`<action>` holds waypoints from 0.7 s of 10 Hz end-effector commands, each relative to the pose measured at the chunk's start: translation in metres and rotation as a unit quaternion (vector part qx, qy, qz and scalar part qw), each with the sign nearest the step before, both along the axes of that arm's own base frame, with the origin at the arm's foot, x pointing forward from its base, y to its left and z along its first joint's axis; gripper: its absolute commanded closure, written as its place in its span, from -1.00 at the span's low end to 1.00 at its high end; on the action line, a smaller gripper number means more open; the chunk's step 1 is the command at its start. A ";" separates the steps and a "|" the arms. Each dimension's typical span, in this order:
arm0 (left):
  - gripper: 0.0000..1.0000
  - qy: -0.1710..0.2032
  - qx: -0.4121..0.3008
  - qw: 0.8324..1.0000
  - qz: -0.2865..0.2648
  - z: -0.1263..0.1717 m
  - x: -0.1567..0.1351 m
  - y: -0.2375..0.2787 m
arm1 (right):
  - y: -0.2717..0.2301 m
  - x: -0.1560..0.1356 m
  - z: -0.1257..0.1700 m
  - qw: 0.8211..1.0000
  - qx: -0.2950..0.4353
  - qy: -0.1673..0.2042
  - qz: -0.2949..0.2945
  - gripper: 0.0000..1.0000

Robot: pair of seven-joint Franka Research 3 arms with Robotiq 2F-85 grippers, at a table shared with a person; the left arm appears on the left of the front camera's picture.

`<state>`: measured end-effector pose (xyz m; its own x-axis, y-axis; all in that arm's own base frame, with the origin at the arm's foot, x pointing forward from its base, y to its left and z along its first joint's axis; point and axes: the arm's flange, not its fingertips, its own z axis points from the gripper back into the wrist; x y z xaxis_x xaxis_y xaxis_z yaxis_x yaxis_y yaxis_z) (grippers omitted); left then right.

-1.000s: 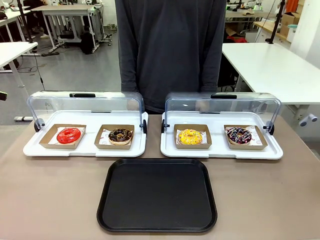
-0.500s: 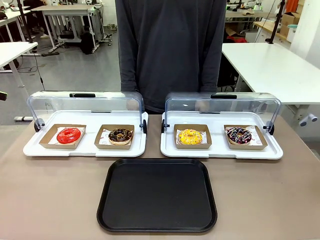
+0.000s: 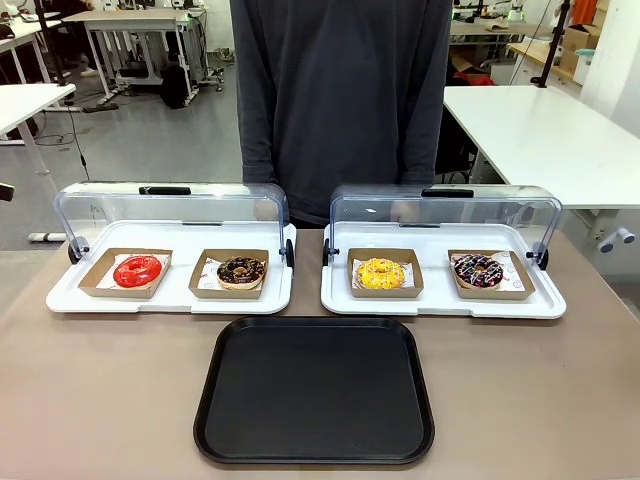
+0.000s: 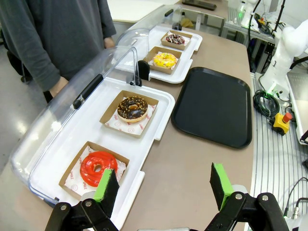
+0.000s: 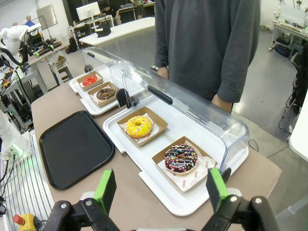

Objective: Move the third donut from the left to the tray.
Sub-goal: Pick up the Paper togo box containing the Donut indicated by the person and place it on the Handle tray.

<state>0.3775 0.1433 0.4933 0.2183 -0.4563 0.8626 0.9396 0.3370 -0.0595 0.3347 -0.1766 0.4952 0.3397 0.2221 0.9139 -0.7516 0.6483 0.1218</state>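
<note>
Tabletop (image 3: 100,400), yellow donut (image 3: 380,273) among four, two domed trays (image 3: 170,304) (image 3: 440,309), one black tray (image 3: 315,390)

1. The third donut (image 3: 380,272) has bright yellow glaze with orange-pink flecks.
2. Its cardboard holder (image 3: 386,293) is brown.
3. The tray (image 3: 315,390) is matte black.
4. The sprinkled donut (image 3: 478,270) is dark with pink-white sprinkles.

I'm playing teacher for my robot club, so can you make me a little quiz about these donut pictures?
1. True or false: the yellow donut already sits on the black tray.
2. Which donut shares the yellow donut's white display tray? A red, B chocolate, C dark sprinkled donut.
3. How many donuts are on the table altogether?
Key: 1 false; 2 C; 3 four.
</note>
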 end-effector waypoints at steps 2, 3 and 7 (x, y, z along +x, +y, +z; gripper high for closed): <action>-1.00 -0.002 -0.002 1.000 -0.003 0.002 0.001 0.001 | 0.000 0.004 0.001 1.000 0.004 -0.018 0.002 -1.00; -1.00 -0.002 -0.002 1.000 -0.003 0.002 0.001 0.001 | 0.000 0.004 0.001 1.000 0.004 -0.018 0.002 -1.00; -1.00 -0.002 -0.002 1.000 -0.003 0.002 0.001 0.001 | 0.000 0.004 0.001 1.000 0.004 -0.018 0.002 -1.00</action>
<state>0.3775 0.1433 0.4933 0.2183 -0.4563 0.8626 0.9396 0.3370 -0.0595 0.3347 -0.1766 0.4952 0.3395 0.2224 0.9140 -0.7517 0.6482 0.1215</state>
